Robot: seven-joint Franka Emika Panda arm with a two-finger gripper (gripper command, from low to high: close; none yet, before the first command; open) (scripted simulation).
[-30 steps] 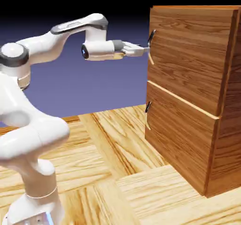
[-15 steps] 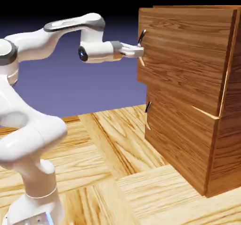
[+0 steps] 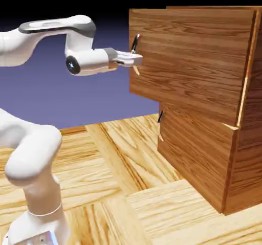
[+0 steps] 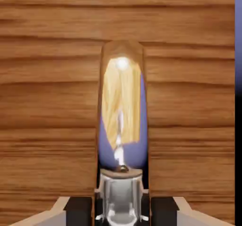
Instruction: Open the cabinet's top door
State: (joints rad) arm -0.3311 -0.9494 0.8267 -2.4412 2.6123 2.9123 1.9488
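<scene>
The cabinet (image 3: 215,152) of reddish-brown wood stands at the exterior view's right. Its top door (image 3: 194,54) has swung out to the left, well past the lower door (image 3: 197,152), which lies flush. My gripper (image 3: 136,59) is shut on the top door's small dark bar handle (image 3: 135,42) at the panel's left edge, with the hand level. In the hand view the shiny handle (image 4: 121,107) runs upright between my fingers (image 4: 79,210), with the door's wood (image 4: 47,102) filling the picture behind it.
The lower door carries its own dark handle (image 3: 160,117). The wooden table top (image 3: 128,187) spreads below the arm. My white arm (image 3: 30,152) rises at the exterior view's lower left.
The gripper closed on the top door's handle and drew back to the left. The top door has swung outward with it, farther in each frame.
</scene>
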